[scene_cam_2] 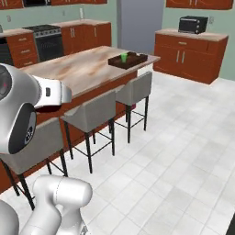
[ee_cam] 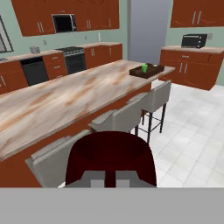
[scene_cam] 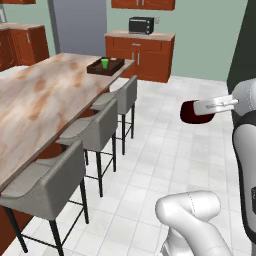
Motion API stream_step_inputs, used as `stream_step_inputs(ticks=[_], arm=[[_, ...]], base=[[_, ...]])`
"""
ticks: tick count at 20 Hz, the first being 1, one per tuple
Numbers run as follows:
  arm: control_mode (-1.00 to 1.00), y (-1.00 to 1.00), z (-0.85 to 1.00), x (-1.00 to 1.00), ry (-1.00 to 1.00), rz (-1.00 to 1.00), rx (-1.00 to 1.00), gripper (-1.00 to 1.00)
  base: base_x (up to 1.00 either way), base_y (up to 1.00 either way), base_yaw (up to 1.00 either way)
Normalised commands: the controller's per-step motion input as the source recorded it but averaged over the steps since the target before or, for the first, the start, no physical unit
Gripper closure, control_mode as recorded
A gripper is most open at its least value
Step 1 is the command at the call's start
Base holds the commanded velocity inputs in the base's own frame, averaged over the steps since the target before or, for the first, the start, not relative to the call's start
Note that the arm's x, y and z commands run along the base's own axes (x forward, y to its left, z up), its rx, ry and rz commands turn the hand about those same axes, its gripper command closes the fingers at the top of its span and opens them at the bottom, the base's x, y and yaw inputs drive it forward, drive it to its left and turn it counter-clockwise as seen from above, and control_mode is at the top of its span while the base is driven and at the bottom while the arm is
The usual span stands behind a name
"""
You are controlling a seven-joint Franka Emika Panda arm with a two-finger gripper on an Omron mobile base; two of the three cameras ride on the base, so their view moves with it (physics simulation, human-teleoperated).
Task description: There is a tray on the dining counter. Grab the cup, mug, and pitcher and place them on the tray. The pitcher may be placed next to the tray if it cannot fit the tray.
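Observation:
My gripper [scene_cam: 209, 105] is shut on the dark red mug [scene_cam: 196, 112], held in the air over the tiled floor to the right of the stools. In the hand view the mug [ee_cam: 111, 153] sits right in front of the gripper [ee_cam: 107, 182], its open top facing the counter. The dark brown tray [scene_cam: 95, 70] lies at the far end of the dining counter [scene_cam: 40, 100], with the green cup [scene_cam: 105, 63] standing upright in it. Cup [scene_cam_2: 124, 57] and tray [scene_cam_2: 137, 58] also appear in the right base view, and tray [ee_cam: 155, 70] with cup [ee_cam: 144, 68] in the hand view. The pitcher is out of view.
Three grey stools [scene_cam: 95, 127] line the counter's near side, between me and the top. A wooden cabinet with a black toaster oven [scene_cam: 141, 25] stands beyond the tray. A stove [scene_cam_2: 48, 39] is on the far wall. Tiled floor [scene_cam: 165, 150] lies to the right.

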Motion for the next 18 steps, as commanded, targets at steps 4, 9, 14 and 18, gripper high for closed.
stream_step_inputs(ticks=[4,9,14,18], arm=[[1.0,0.0,0.0,0.0,0.0,0.0,0.0,1.0],[1.0,0.0,0.0,0.0,0.0,0.0,0.0,1.0],[1.0,0.0,0.0,0.0,0.0,0.0,0.0,1.0],[1.0,0.0,0.0,0.0,0.0,0.0,0.0,1.0]], base=[[0.69,-0.86,0.37],[0.66,-0.83,0.37],[0.58,-0.81,0.36],[0.56,-0.84,0.38]])
